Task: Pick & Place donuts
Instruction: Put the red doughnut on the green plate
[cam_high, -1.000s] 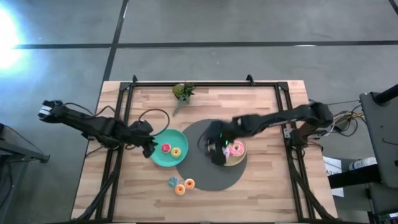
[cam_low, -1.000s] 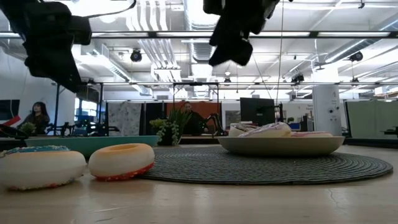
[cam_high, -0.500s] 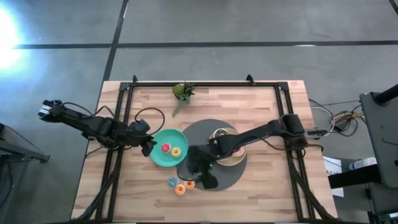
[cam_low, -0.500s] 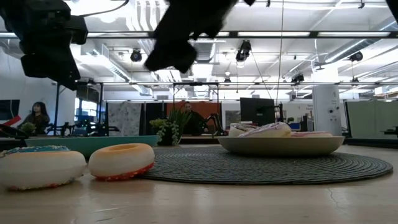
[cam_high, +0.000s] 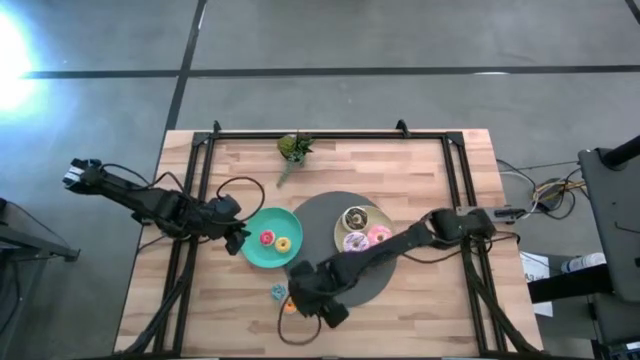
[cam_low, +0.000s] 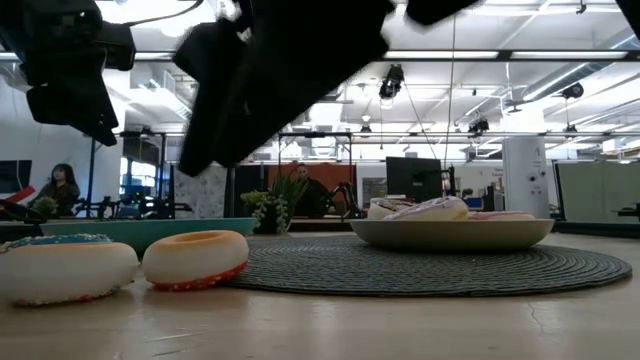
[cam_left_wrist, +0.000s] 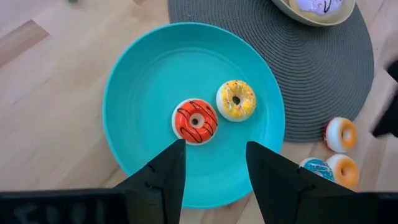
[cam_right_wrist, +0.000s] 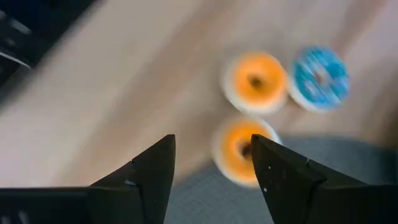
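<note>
Three larger donuts, brown-and-white (cam_high: 355, 217), lilac (cam_high: 354, 242) and pink (cam_high: 379, 235), lie on the pale-yellow plate (cam_high: 341, 229). On the teal plate (cam_left_wrist: 143, 106) rest a red-iced donut (cam_left_wrist: 195, 121) and a yellow one (cam_left_wrist: 236, 100). Two orange donuts (cam_right_wrist: 255, 82) (cam_right_wrist: 239, 149) and a blue one (cam_right_wrist: 318, 77) sit on the wood by the mat's near-left edge. My right gripper (cam_high: 318, 298) (cam_right_wrist: 211, 158) hovers open above them, touching none. My left gripper (cam_high: 238, 235) (cam_left_wrist: 214, 168) waits open over the teal plate's left rim.
A round dark woven mat (cam_high: 318, 225) lies under the pale plate. A small green plant (cam_high: 294, 147) stands near the far edge. A black frame (cam_high: 200, 160) runs along the table's sides. Bare wood lies at the near right. A person (cam_low: 62, 185) sits in the room behind.
My right gripper has swung from above the pale-yellow plate toward the table's near-left, across the mat, and now hangs over the small orange and blue donuts. In the low view it has grown large and sunk lower. The donuts have not moved.
</note>
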